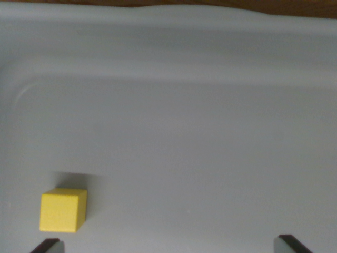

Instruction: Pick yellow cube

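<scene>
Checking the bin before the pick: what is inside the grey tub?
Only the yellow cube on the grey tub floor, wrist view's lower left. The patch beneath the cube is covered.

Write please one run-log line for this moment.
phase: approach | target: yellow cube, on grey tray floor, wrist view's lower left | gripper: open, empty, cube left of centre | grasp: not yet

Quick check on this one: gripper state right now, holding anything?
Gripper: open, fingertips wide apart at the picture's bottom edge, holding nothing; the small yellow cube sits free on the pale grey tray.
</scene>
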Robot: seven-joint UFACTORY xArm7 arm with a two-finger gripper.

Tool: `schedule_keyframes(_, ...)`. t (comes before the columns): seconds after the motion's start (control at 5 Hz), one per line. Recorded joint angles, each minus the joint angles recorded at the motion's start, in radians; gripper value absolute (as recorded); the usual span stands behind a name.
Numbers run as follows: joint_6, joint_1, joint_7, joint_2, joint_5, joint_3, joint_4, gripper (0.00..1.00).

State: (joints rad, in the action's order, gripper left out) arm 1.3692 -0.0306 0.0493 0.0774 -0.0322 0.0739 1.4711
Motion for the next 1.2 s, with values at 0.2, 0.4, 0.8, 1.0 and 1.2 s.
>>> schedule_keyframes(0.2, -0.038, -0.0079, 0.017, 0.018, -0.0028, 0.006, -0.024, 0.00)
schedule_keyframes(0.4, -0.038, -0.0079, 0.017, 0.018, -0.0028, 0.006, -0.024, 0.00)
schedule_keyframes(0.8, -0.081, -0.0168, 0.035, 0.037, -0.0059, 0.012, -0.050, 0.00)
schedule_keyframes(1.0, -0.125, -0.0261, 0.055, 0.058, -0.0092, 0.018, -0.077, 0.00)
schedule_keyframes(1.2, -0.125, -0.0261, 0.055, 0.058, -0.0092, 0.018, -0.077, 0.00)
